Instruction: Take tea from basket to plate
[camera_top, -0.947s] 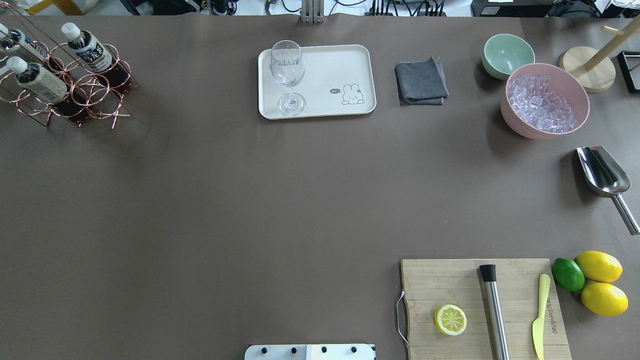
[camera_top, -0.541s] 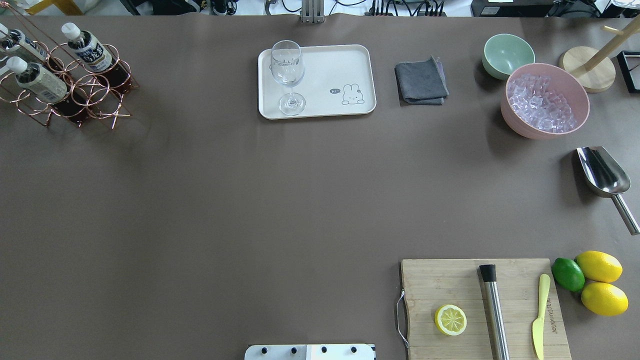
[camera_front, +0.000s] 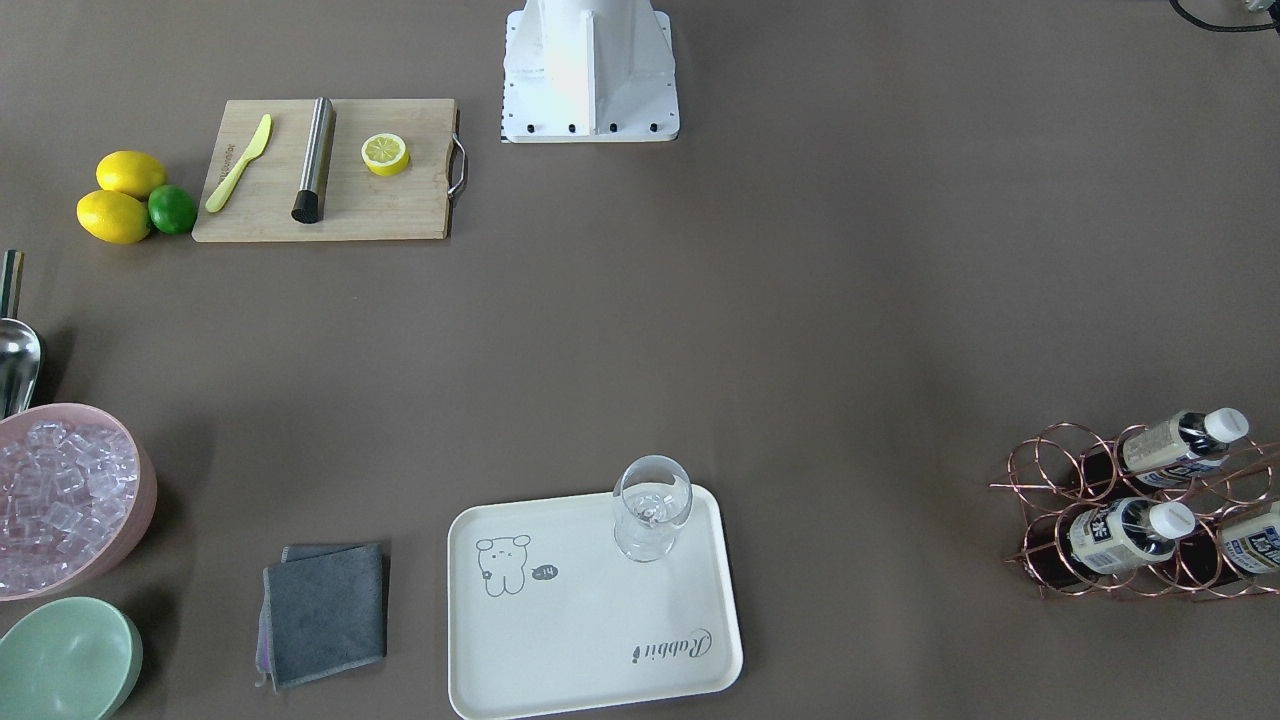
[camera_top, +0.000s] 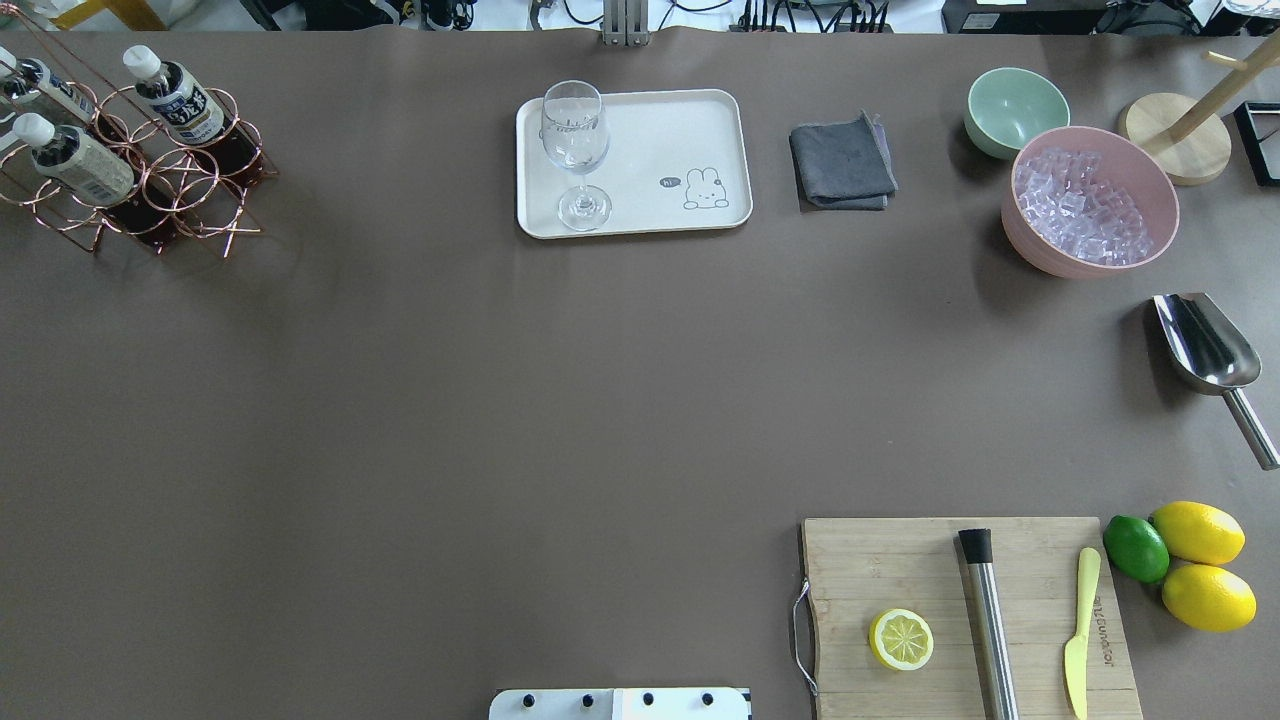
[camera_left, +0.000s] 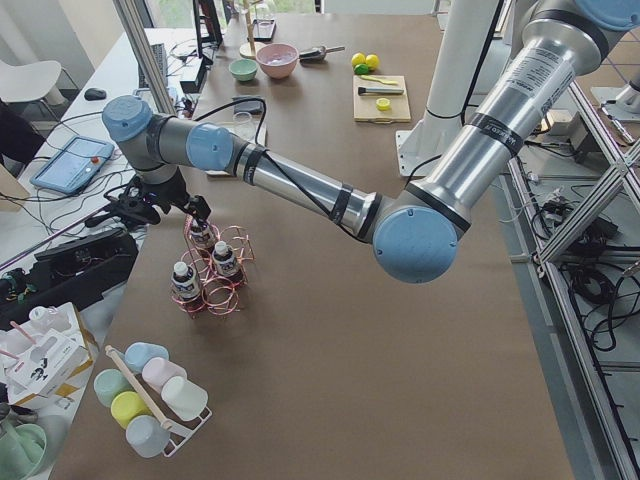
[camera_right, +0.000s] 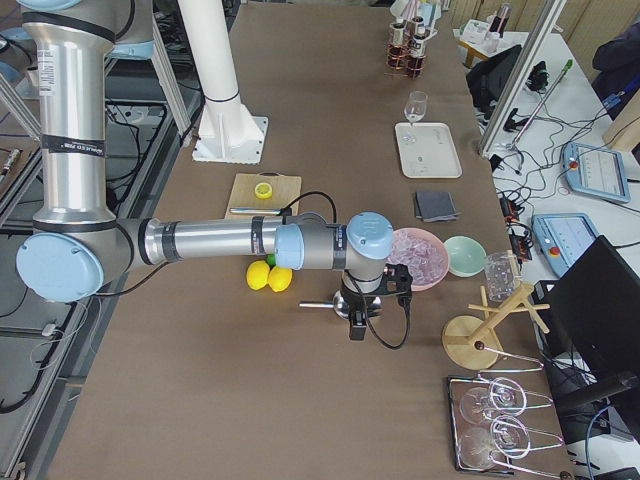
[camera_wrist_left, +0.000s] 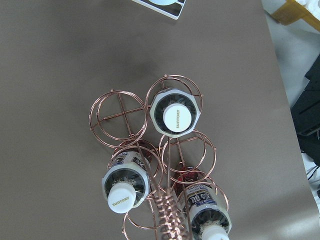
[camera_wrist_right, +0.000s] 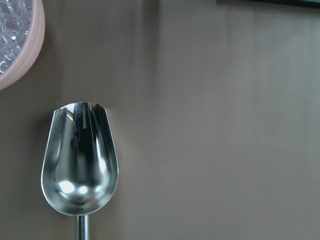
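Three tea bottles lie tilted in a copper wire basket (camera_top: 190, 190) at the table's far left: one (camera_top: 175, 100), one (camera_top: 75, 160) and one at the edge (camera_top: 40, 85). The left wrist view looks down on their white caps (camera_wrist_left: 175, 116). The cream plate (camera_top: 650, 130) sits at the far middle with a wine glass (camera_top: 575, 135) on it. My left gripper (camera_left: 150, 208) hovers just above the basket; it is open. My right gripper (camera_right: 358, 322) hangs over a metal scoop (camera_wrist_right: 80, 160); it is open too.
A grey cloth (camera_top: 842, 162), a green bowl (camera_top: 1015, 108) and a pink bowl of ice (camera_top: 1090, 200) lie right of the plate. A cutting board (camera_top: 900, 560) with lemon half, muddler and knife sits front right, with lemons and a lime (camera_top: 1135, 548) beside it.
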